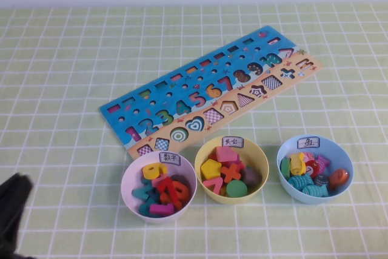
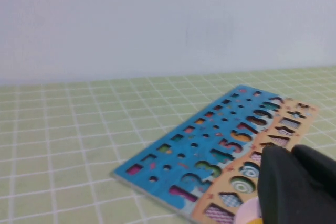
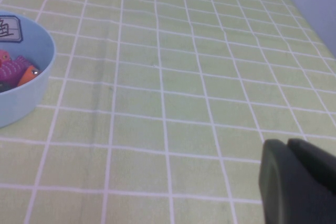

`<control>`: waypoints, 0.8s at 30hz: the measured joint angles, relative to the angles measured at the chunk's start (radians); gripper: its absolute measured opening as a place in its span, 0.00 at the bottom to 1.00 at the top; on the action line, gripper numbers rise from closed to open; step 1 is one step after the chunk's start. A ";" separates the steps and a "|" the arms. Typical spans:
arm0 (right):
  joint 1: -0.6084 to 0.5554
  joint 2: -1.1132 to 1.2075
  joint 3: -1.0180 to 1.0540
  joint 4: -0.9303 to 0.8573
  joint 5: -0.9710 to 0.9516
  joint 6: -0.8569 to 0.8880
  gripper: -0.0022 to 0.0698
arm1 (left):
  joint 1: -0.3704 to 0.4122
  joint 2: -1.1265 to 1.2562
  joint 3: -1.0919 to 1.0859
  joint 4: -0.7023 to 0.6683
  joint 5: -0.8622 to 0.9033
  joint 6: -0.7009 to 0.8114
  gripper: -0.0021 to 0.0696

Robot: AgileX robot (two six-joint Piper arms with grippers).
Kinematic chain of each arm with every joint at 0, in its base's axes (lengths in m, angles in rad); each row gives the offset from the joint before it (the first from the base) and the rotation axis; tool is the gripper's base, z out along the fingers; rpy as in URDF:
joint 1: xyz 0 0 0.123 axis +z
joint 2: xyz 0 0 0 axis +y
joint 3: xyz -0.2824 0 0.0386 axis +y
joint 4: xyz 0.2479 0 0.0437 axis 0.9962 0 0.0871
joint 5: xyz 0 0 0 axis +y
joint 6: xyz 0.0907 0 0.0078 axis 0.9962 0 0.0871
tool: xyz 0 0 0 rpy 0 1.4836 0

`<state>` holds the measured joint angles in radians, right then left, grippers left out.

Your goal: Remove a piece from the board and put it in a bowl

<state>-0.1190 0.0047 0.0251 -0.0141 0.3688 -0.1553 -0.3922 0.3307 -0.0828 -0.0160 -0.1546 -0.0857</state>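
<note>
Resting in the pink bowl (image 1: 159, 187) at lower left, the yellow 6 (image 1: 154, 170) looks delivered off the board (image 1: 212, 95), so only the right arm likely just waits: the left gripper (image 1: 12, 210) is moving at the lower-left corner, fingers untellable, and the right gripper (image 3: 299, 182) shows only in its wrist view, fingers together, holding nothing.

a yellow bowl (image 1: 251, 153) and a light blue bowl (image 1: 314, 168), both filled with pieces, sit side by side on the green-checked table (image 1: 60, 77).

Light was even and bright across the table (image 1: 73, 89), with only soft, short shadows under the bowls. No glare showed. The left wrist view was soft overall; the left end effector (image 2: 296, 187) and right end effector (image 3: 296, 182) appeared blurred, dark.
</note>
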 joint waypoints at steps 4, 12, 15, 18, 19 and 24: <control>0.000 0.000 0.000 0.000 0.000 0.000 0.01 | 0.152 -0.158 0.087 0.016 0.004 -0.006 0.03; 0.000 0.000 0.000 0.000 0.000 0.000 0.01 | 0.409 -0.335 0.106 0.034 0.228 -0.007 0.03; 0.000 0.000 0.000 0.000 0.000 0.000 0.01 | 0.462 -0.340 0.106 0.038 0.367 0.013 0.03; 0.000 0.000 0.000 0.000 0.000 0.000 0.01 | 0.498 -0.341 0.109 0.040 0.463 0.026 0.03; 0.000 0.000 0.000 0.000 0.000 0.000 0.01 | 0.507 -0.341 0.109 0.039 0.489 0.028 0.03; 0.000 0.000 0.000 0.000 0.000 0.000 0.01 | 0.515 -0.341 0.109 0.040 0.515 0.028 0.03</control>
<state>-0.1190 0.0047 0.0251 -0.0141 0.3688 -0.1553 0.1228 -0.0107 0.0260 0.0239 0.3608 -0.0572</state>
